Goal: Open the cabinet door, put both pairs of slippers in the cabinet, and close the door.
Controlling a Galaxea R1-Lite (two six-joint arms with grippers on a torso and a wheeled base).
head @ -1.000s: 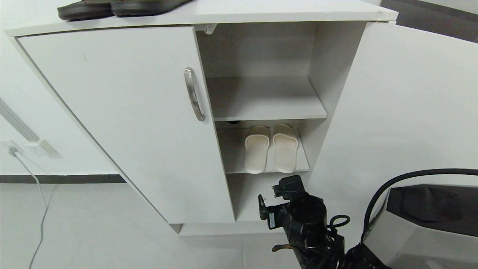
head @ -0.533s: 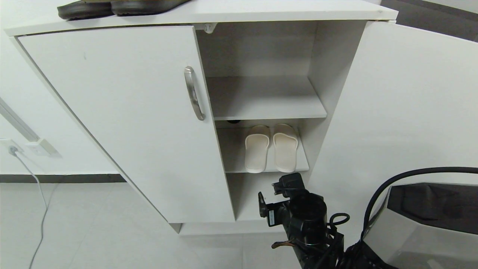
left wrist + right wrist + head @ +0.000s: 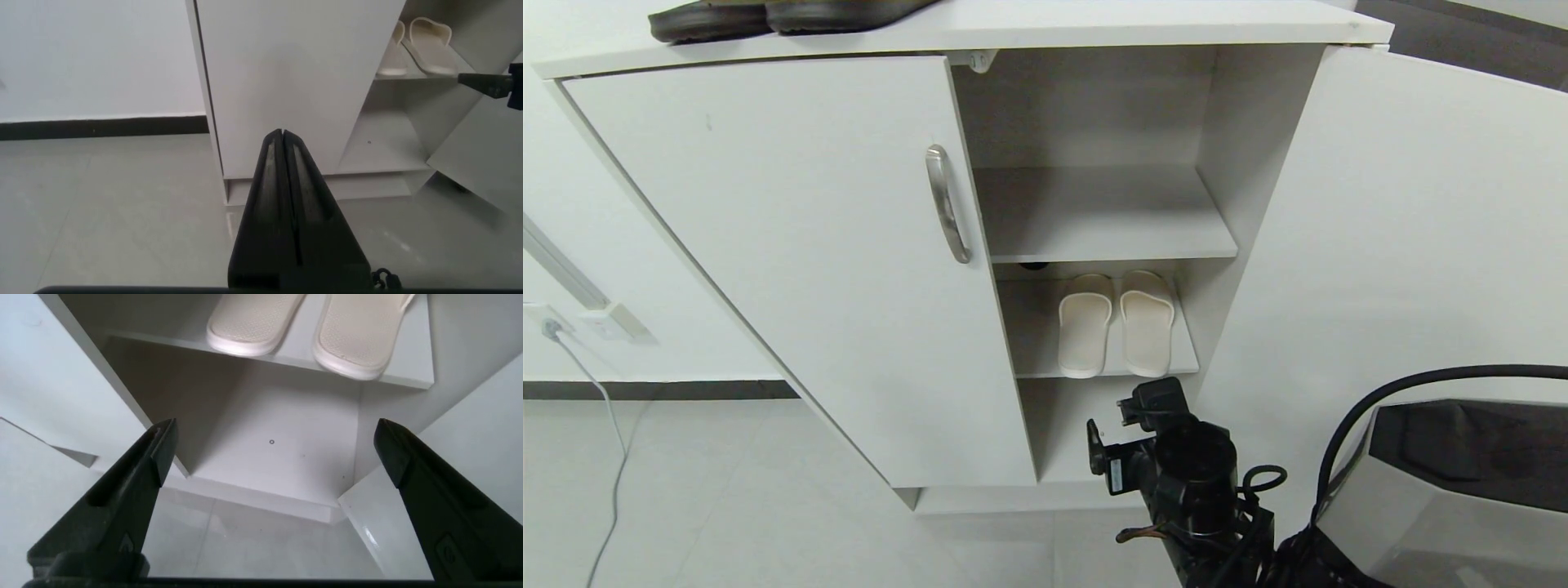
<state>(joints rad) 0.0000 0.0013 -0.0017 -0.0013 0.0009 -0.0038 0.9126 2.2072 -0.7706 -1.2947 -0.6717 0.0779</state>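
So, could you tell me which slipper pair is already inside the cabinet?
The cream pair, on the middle shelf; the dark pair lies atop the cabinet.

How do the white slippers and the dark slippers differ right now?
The white slippers are pale cream; the dark slippers are near black. The white slippers sit inside the cabinet on its lower shelf; the dark slippers lie on its top. Each pair lies side by side.

Cream slippers (image 3: 1116,324) inside open cabinet (image 3: 1245,139)
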